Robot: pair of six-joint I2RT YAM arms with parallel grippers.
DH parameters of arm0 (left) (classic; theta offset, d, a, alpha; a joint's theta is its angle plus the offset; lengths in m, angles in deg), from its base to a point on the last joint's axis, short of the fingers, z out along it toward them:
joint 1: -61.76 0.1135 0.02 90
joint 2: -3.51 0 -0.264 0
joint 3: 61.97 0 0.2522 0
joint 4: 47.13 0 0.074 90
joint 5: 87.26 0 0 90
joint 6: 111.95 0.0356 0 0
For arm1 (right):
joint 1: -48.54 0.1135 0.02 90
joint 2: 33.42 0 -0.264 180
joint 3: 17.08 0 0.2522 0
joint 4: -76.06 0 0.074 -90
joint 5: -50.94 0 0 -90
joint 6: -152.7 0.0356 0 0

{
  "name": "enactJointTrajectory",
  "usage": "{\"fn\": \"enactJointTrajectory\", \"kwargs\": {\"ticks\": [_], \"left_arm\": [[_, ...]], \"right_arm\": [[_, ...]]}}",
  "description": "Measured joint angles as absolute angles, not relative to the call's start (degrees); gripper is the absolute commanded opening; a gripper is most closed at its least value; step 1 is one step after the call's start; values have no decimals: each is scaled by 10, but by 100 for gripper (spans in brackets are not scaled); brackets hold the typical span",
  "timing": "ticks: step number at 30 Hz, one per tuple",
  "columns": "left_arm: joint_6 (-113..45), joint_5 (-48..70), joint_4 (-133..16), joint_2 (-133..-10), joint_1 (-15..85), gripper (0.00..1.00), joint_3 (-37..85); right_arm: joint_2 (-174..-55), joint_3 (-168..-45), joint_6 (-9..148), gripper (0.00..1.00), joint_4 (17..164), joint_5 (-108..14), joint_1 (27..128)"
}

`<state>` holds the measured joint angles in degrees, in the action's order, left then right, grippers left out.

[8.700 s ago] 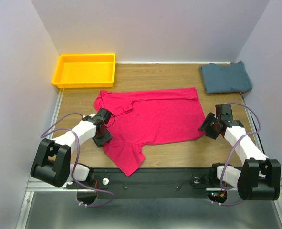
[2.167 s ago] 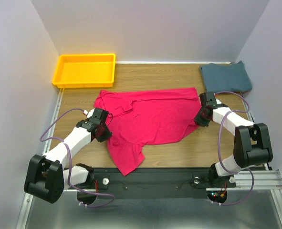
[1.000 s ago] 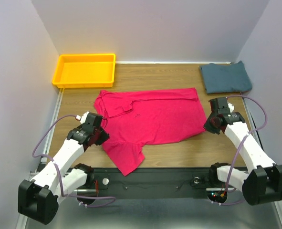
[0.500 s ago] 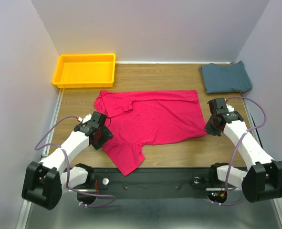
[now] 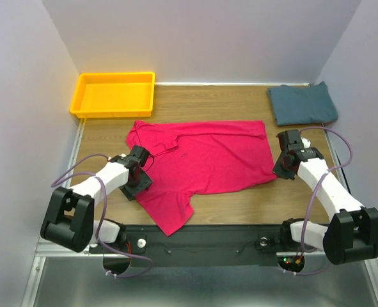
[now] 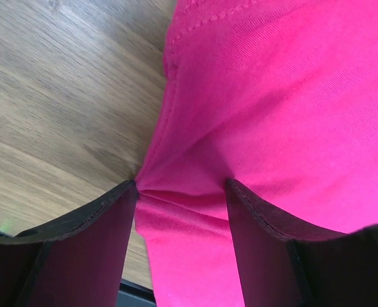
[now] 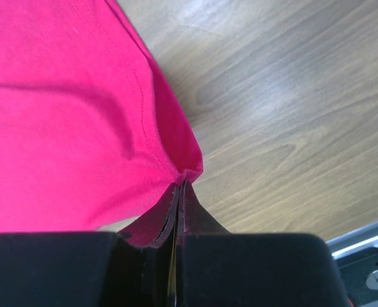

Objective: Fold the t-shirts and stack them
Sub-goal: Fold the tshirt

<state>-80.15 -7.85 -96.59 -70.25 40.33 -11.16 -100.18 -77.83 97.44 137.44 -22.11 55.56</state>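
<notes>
The crimson-pink t-shirt [image 5: 204, 157] lies spread flat across the middle of the table, one sleeve hanging toward the near edge. My left gripper [image 5: 137, 177] is open at the shirt's left side. In the left wrist view its fingers [image 6: 96, 233] straddle a puckered fold of the pink cloth [image 6: 272, 96], one finger at the cloth's edge and the other on the cloth. My right gripper [image 5: 280, 167] is shut on the shirt's near right corner, and the right wrist view shows the hem [image 7: 176, 150] pinched at the fingertips [image 7: 181, 187]. The teal-blue t-shirt [image 5: 302, 104] lies folded at the far right corner.
A yellow plastic tray [image 5: 115, 94] stands at the far left corner. Walls close in the table on the left, back and right. A black rail [image 5: 208, 240] runs along the near edge between the arm bases.
My left gripper has opened wider at the shirt's left edge. The right gripper has shut on the corner. The shirt has not visibly shifted.
</notes>
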Motion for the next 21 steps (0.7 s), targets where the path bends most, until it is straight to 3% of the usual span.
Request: {"fn": "enactJointTrajectory", "kwargs": {"ticks": [6, 12, 14, 17, 21], "left_arm": [[-808, -84, -979, -725, 403, 66, -98], [-808, -80, -984, -746, 403, 48, -82], [-807, -80, -983, -748, 403, 35, -81], [-804, -80, -980, -750, 403, 23, -81], [-793, -77, -977, -755, 404, 17, -78]], "right_arm": [[-1005, -778, 963, 1, 1358, -228, 553], [-1004, -778, 956, 1, 1356, -238, 549], [-999, -776, 955, 1, 1356, -239, 545], [-993, -776, 955, 1, 1356, -240, 542], [-990, -775, 955, 1, 1356, -240, 538]]}}
